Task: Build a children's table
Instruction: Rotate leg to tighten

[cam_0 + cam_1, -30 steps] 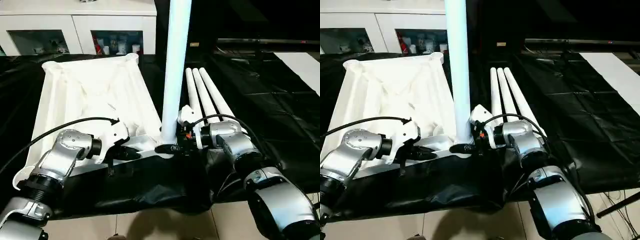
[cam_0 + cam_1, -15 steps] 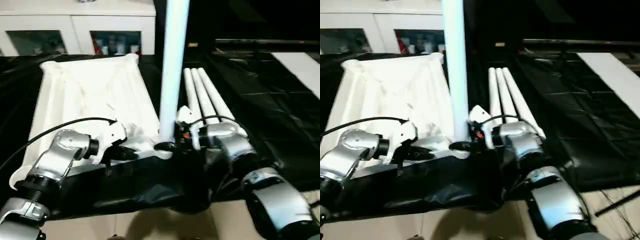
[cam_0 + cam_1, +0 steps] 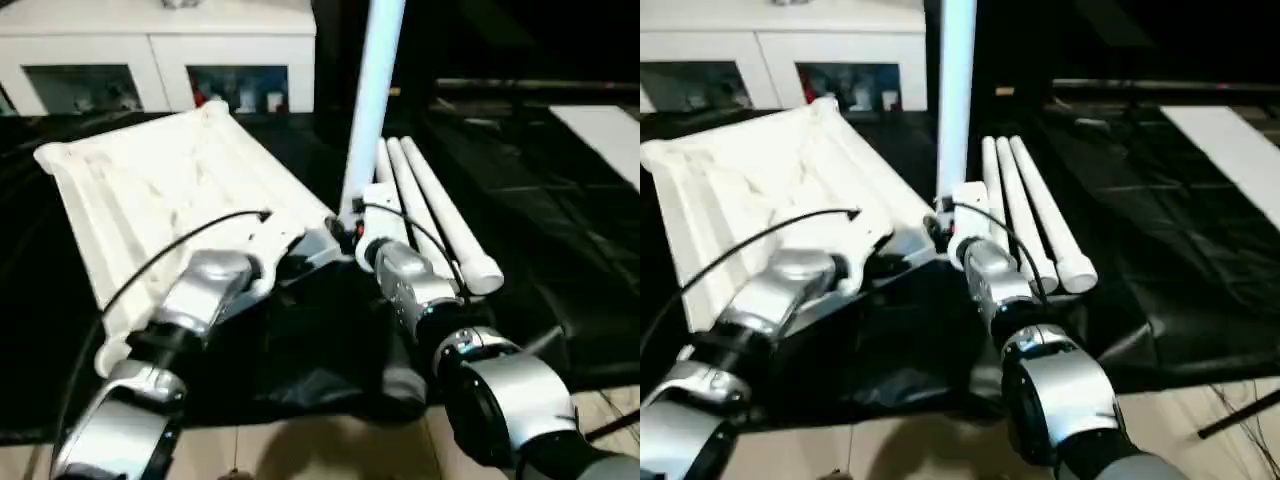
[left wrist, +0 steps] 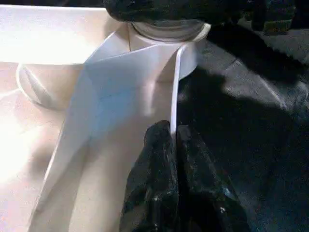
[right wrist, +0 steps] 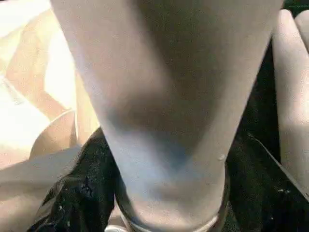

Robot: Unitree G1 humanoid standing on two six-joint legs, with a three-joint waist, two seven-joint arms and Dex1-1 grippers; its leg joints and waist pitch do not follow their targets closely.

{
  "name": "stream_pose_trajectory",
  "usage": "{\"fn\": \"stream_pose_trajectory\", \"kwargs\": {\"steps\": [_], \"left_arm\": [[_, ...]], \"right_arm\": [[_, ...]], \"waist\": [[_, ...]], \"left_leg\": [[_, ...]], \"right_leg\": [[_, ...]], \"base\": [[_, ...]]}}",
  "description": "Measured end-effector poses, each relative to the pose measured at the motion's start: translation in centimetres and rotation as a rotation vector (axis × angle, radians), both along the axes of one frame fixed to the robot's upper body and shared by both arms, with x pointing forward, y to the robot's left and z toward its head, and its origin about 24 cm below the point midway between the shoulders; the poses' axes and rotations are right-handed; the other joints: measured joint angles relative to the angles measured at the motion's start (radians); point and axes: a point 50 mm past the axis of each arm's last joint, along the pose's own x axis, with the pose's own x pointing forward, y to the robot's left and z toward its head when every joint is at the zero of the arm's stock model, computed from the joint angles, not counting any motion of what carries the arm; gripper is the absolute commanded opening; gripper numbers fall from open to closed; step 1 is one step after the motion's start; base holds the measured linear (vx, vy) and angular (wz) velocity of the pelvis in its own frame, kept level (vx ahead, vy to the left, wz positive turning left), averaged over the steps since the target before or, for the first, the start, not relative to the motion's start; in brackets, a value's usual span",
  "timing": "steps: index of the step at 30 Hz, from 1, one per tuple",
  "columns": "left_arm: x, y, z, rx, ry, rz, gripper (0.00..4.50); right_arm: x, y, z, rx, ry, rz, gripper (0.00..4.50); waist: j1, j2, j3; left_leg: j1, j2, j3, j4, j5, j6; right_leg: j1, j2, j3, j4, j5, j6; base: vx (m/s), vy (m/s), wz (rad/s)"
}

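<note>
The upturned table top [image 3: 170, 190] is pinched at its thin rim by the left gripper [image 4: 174, 140], jaws pressed together, while an upright leg [image 3: 372, 100] in its corner socket is clasped by the right gripper [image 3: 345, 228].

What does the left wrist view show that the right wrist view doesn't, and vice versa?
Left wrist: the left gripper pinched shut on the thin side wall of the tabletop, beside the corner socket. Right wrist: the upright leg close up, the right gripper clasping its base, loose legs alongside. Both: the white tabletop around that corner.
</note>
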Motion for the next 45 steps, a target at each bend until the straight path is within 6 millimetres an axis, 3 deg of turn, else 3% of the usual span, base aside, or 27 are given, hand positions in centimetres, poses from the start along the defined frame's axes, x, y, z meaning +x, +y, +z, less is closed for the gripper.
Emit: {"fn": "stream_pose_trajectory", "kwargs": {"steps": [1,2,3,5,7,10,16,21,24,29,34,45], "left_arm": [[0.0,0.0,0.0,0.001,-0.001,0.000,0.00],[0.0,0.1,0.0,0.003,-0.004,0.007,0.00],[0.2,0.7,0.1,0.019,-0.021,0.044,0.00],[0.6,2.0,0.4,0.047,-0.053,0.121,0.00],[0.7,2.6,0.5,0.058,-0.066,0.146,0.00],[0.4,3.5,0.6,0.065,-0.078,0.114,0.00],[-1.2,5.5,0.6,0.049,-0.044,-0.033,0.00],[-2.4,6.6,0.7,0.042,0.002,-0.157,0.00],[-3.3,7.2,0.7,0.026,0.045,-0.251,0.00],[-4.0,6.7,0.6,0.014,0.086,-0.365,0.00],[-4.3,6.3,0.5,0.008,0.106,-0.412,0.00],[-4.6,6.5,0.5,0.017,0.103,-0.422,0.00]], "right_arm": [[0.0,0.0,0.0,0.003,-0.003,0.003,3.36],[0.0,0.1,0.1,0.010,-0.006,0.012,3.36],[-0.2,0.6,0.1,0.024,-0.013,0.044,3.39],[-0.5,1.9,0.3,0.037,-0.035,0.129,3.56],[-0.6,2.1,0.4,0.026,-0.048,0.182,3.79],[-0.7,2.0,0.4,0.019,-0.054,0.261,4.01],[-0.3,-1.5,0.9,-0.049,-0.065,0.449,4.01],[-1.2,-3.4,0.7,-0.093,-0.060,0.672,4.01],[-2.0,-3.9,0.7,-0.096,-0.049,0.814,4.01],[-2.8,-3.7,0.5,-0.083,-0.022,0.955,4.01],[-3.0,-3.5,0.6,-0.087,-0.023,0.994,4.01],[-3.2,-3.3,0.6,-0.089,-0.011,1.044,3.05]], "waist": [[0.000,0.000,0.000],[-0.003,0.000,0.000],[-0.010,0.000,0.000],[-0.040,-0.004,0.003],[-0.045,-0.005,0.003],[-0.040,-0.005,0.003],[-0.026,-0.005,0.003],[-0.008,-0.005,0.003],[-0.006,-0.003,0.003],[0.006,-0.001,0.004],[0.007,-0.001,0.004],[0.007,-0.001,0.004]], "left_leg": [[-0.001,0.000,0.000,0.000,0.000,0.001],[0.000,0.000,0.000,0.000,0.002,0.004],[-0.001,0.000,0.001,0.000,0.003,0.006],[-0.001,0.000,0.002,0.000,0.003,0.005],[-0.004,0.001,0.002,0.000,0.003,0.005],[-0.009,0.001,0.002,0.000,0.003,0.006],[-0.010,0.001,0.003,0.001,0.003,0.010],[-0.010,0.002,0.004,0.003,0.003,0.010],[-0.010,0.002,0.004,0.003,0.002,0.011],[-0.008,0.003,0.004,0.007,0.003,0.011],[-0.008,0.002,0.005,0.008,0.003,0.010],[-0.011,0.002,0.005,0.007,0.003,0.010]], "right_leg": [[-0.001,0.000,0.000,0.000,0.000,0.000],[-0.001,0.000,0.000,0.000,0.000,0.000],[-0.001,0.001,0.000,0.000,0.000,0.000],[-0.004,0.003,0.001,0.000,0.002,-0.001],[-0.007,0.004,0.000,0.001,0.002,-0.001],[-0.011,0.003,0.001,0.001,0.001,-0.002],[-0.012,0.001,0.001,0.001,0.001,-0.002],[-0.012,0.002,0.001,0.002,0.001,-0.002],[-0.012,0.002,0.001,0.002,0.001,-0.002],[-0.012,0.001,0.003,0.004,0.002,-0.003],[-0.011,0.001,0.007,0.006,0.002,-0.003],[-0.011,0.001,0.007,0.007,0.002,-0.003]], "base": [[0.000,0.000,0.00],[0.000,0.000,0.00],[0.000,0.000,0.00],[0.000,0.000,0.00],[0.000,0.000,0.00],[0.000,0.000,0.00],[0.000,0.000,0.00],[0.000,0.000,0.00],[0.000,0.000,0.00],[0.000,0.000,0.00],[0.000,0.000,0.00],[0.000,0.000,0.00]]}}
